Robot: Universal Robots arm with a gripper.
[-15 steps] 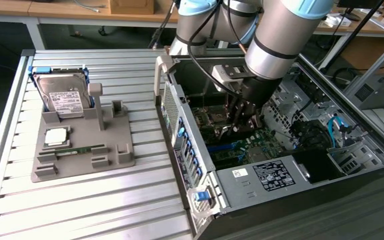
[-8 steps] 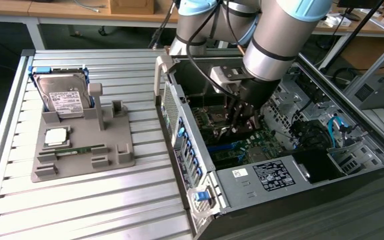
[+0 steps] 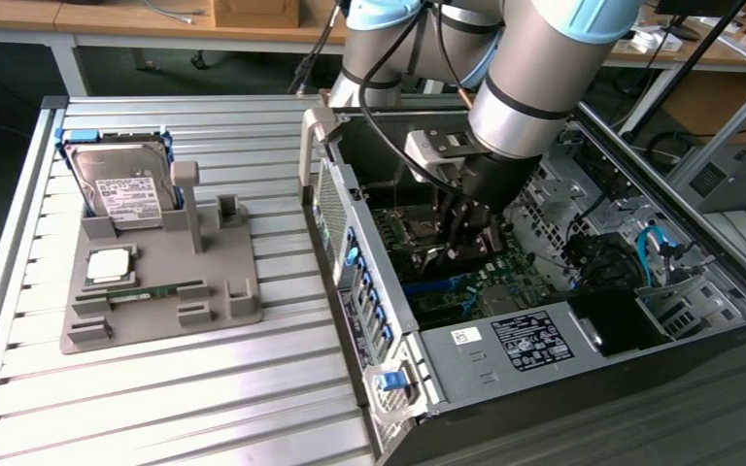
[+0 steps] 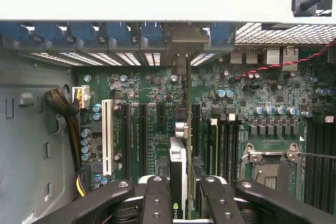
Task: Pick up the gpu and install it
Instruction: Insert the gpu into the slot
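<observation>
The gpu (image 4: 178,174) is seen edge-on, a thin dark card with a pale block on one face. It stands upright between my two black fingers (image 4: 157,200), and the gripper (image 4: 185,203) is shut on it. The card's line runs along the green motherboard (image 4: 152,124) between the black expansion slots (image 4: 143,135). Its far end reaches the case's rear slot openings (image 4: 178,59). I cannot tell whether its edge sits in a slot. In the exterior view the gripper (image 3: 466,238) is deep inside the open computer case (image 3: 528,340), just above the board.
A white slot (image 4: 107,137) and a cable bundle (image 4: 65,111) flank the card on one side, the CPU socket (image 4: 270,171) on the other. At the exterior view's left, a grey fixture (image 3: 166,311) holds a hard drive (image 3: 127,184), a processor (image 3: 110,262) and a memory stick (image 3: 152,293).
</observation>
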